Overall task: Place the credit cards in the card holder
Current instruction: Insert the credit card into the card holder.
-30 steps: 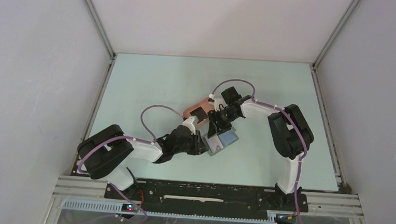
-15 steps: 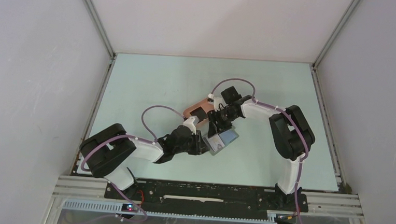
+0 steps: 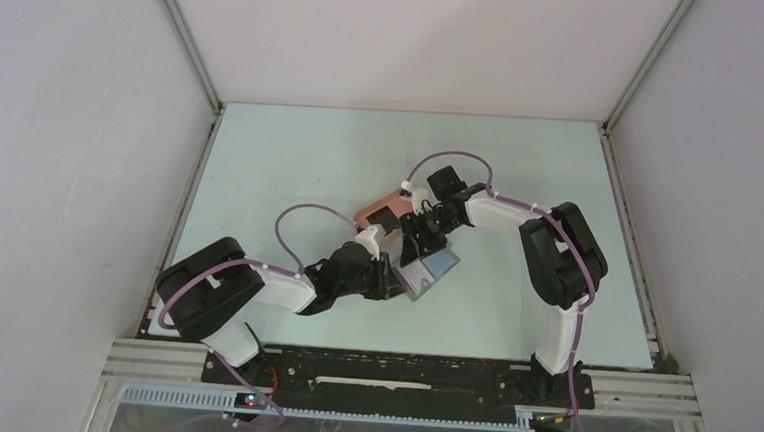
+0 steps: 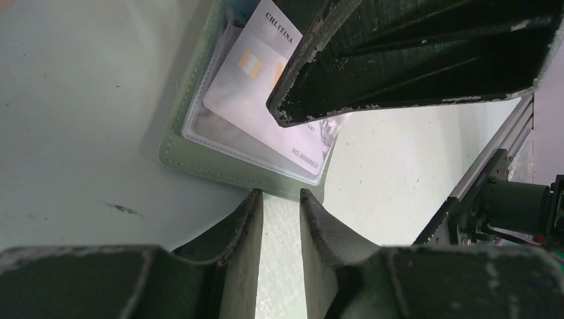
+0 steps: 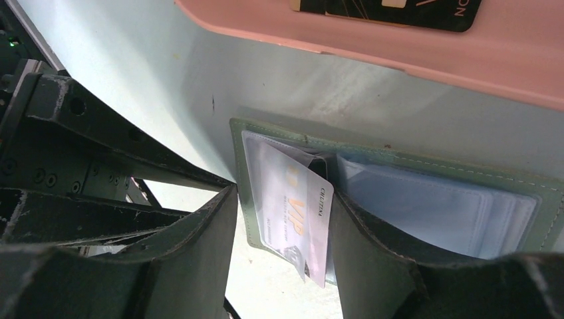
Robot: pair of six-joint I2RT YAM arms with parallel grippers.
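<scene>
Silver card (image 5: 292, 212) lies half-sleeved in holder (image 5: 425, 166), right pincer (image 5: 282, 196) open astride it; left pincer (image 4: 281, 196), barely ajar and empty, at holder's 9 o'clock from above. Next: nudge card home.
</scene>
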